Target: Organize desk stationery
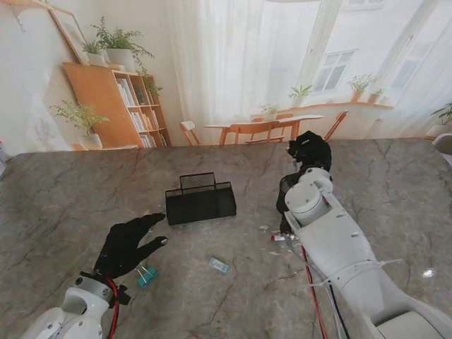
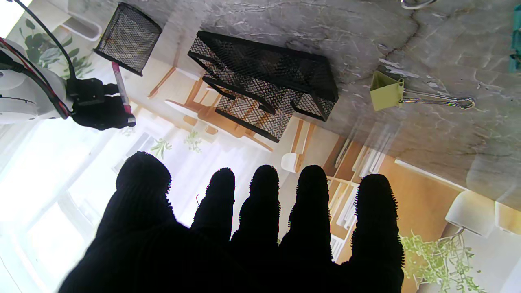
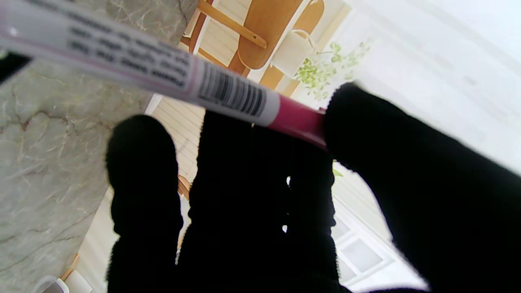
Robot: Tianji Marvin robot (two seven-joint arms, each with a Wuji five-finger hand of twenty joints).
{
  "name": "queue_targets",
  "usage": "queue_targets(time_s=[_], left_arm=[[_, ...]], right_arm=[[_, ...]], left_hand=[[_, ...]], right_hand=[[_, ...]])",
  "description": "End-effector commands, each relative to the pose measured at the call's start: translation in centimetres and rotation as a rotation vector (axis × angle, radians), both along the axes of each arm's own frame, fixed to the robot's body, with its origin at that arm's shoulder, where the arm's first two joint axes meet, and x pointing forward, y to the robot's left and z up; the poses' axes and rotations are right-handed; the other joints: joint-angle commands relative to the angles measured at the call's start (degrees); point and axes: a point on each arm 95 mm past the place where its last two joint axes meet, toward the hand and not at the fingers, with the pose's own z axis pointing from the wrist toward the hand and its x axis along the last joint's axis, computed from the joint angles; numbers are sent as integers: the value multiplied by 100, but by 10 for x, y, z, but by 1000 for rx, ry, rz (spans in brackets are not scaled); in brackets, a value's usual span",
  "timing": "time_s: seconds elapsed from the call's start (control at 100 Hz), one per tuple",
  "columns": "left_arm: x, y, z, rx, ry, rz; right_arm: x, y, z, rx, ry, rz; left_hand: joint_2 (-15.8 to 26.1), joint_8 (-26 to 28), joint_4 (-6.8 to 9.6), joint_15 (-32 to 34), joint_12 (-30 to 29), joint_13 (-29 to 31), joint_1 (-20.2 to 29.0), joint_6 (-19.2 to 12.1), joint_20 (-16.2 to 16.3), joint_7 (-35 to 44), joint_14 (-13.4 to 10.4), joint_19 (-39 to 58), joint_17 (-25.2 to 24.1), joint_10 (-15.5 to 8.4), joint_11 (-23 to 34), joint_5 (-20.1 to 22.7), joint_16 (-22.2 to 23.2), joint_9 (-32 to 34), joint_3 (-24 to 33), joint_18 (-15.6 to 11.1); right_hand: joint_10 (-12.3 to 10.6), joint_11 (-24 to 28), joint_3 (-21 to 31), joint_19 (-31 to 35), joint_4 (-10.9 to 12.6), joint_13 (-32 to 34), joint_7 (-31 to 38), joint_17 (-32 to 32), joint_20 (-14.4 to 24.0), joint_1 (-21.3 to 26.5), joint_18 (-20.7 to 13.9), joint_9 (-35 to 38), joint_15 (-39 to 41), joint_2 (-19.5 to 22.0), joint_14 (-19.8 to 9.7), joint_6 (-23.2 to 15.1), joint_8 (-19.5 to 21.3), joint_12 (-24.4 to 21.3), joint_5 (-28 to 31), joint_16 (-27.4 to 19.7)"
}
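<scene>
The right robot hand is raised over the far side of the bench, its fingers closed around a white pen with a pink end. A round mesh cup stands on the bench close by the pen's tip. The left robot hand hovers palm down with fingers spread, holding nothing. The mesh tray sits just beyond its fingertips, to the right. A yellow clip lies near those fingertips. A teal clip lies just nearer to me than the left hand; a small eraser lies farther right.
</scene>
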Motion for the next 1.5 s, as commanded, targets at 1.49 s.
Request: queue_targets(time_s=[1.49], left_arm=[[-4, -3, 1, -15, 1, -2]], right_arm=[[-16, -7, -13, -19, 108, 243]], left_hand=[[380, 53, 115, 94, 39, 152, 115, -14, 165, 43, -17, 130, 4, -51, 18, 136, 50, 116, -73, -39]], right_hand=[[721, -1770, -2915, 10, 972, -2458, -2142, -2380, 477, 405, 229, -2688, -670, 2966, 337, -237, 3, -387, -1587, 728]])
